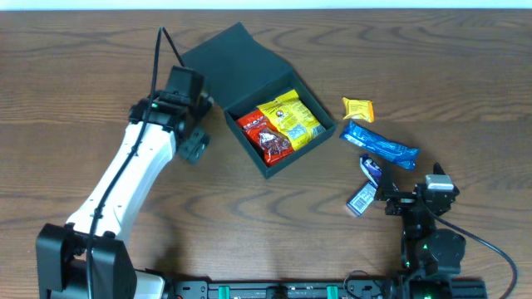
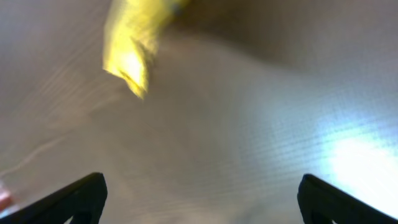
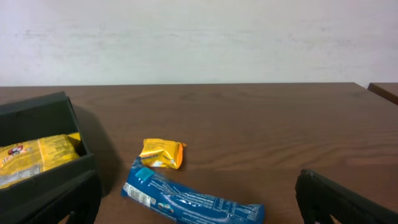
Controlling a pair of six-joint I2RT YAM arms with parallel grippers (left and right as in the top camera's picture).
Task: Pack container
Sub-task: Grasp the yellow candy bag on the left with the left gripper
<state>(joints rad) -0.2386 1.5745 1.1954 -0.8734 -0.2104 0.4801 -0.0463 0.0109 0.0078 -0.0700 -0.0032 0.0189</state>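
Observation:
The dark container [image 1: 218, 58] stands at mid-table with its flap lid open to the back left. A red packet [image 1: 264, 138] and a yellow packet [image 1: 289, 121] lie inside. My left gripper [image 1: 194, 148] hangs just left of the container; in the left wrist view it [image 2: 199, 202] is open and empty over a blurred surface, with a yellow blur [image 2: 132, 53] above. My right gripper [image 1: 413, 198] is open and empty near the front right. In the right wrist view it [image 3: 199, 205] faces a long blue packet [image 3: 186, 200], and the container [image 3: 37, 112] is at the left.
On the table right of the container lie a small orange-yellow packet [image 1: 358, 109], the long blue packet [image 1: 381, 146], a small dark blue packet [image 1: 371, 169] and a pale packet [image 1: 362, 199]. The orange-yellow packet [image 3: 161, 154] also shows in the right wrist view.

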